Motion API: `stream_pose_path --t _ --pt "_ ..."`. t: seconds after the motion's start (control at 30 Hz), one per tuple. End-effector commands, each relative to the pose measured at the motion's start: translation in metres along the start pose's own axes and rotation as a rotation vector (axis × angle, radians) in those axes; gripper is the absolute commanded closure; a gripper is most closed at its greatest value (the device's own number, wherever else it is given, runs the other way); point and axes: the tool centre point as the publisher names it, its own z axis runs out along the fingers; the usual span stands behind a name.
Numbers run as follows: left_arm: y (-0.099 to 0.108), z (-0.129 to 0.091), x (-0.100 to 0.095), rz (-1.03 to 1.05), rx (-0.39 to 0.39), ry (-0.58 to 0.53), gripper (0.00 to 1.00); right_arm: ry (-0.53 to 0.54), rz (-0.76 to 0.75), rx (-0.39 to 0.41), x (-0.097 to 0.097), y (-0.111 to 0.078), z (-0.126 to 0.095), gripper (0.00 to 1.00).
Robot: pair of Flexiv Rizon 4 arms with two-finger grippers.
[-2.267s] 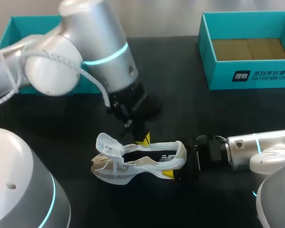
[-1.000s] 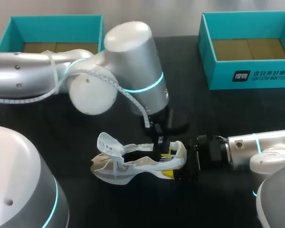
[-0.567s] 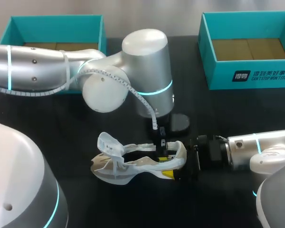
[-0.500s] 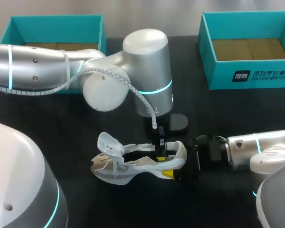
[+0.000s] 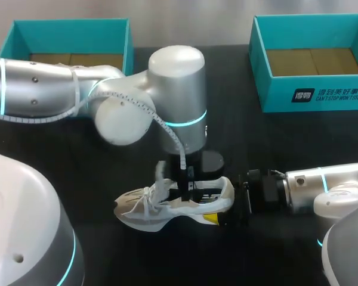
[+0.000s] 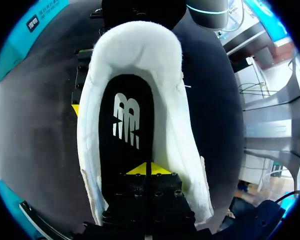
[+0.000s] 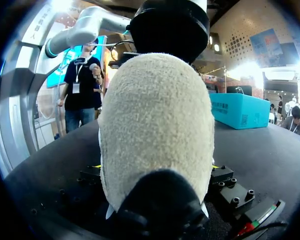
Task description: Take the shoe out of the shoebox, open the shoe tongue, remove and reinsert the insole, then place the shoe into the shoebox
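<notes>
Two steps look done, the rest is open. Step one: shoe (image 5: 173,205) is out of the box. It lies on its sole near the front edge of the tabletop (image 5: 274,137), about mid-width, toe toward the left edge and heel toward the right edge. Step two, my read: the tongue is out of the way enough, since the left gripper (image 6: 150,169) reaches straight down into the shoe opening. The tongue itself is blurred in the head view, but stands up at the front of the shoe opening.

Left gripper: fingers closed together, yellow tips resting on the black insole (image 6: 127,130) around mid-foot. Nothing visibly pinched between them. Insole lies flat in the shoe, heel end seated in the heel cup.

Right gripper (image 5: 222,202): comes in low from the right edge, fingers either side of the heel and clamped on it, so the shoe is held steady.

Judgement: we're in the insole step. Can't tell from this alone whether the insole has yet to be pulled or is being pressed home after reinsertion. Flat seating plus closed tips fits pressing down, but that's a guess.

Left to do for certain: shoe back into a shoebox. Two teal boxes on the tabletop, one at the far-left corner (image 5: 71,24), one at the far-right corner (image 5: 310,95), both well apart from the shoe, only cardboard floors showing inside.
</notes>
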Motion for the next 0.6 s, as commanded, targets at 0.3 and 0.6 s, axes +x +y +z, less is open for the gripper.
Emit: stream_pose_path --t 0.3,0.6 --pt "0.0228 -0.0025 0.0155 0.002 0.056 -0.071 1.0 0.0 0.001 0.004 -0.0002 0.0007 0.0001 1.0" --pt "0.021 0.0004 0.014 0.025 0.086 -0.091 0.71 0.0 0.001 0.004 -0.0002 0.0007 0.0001 1.0"
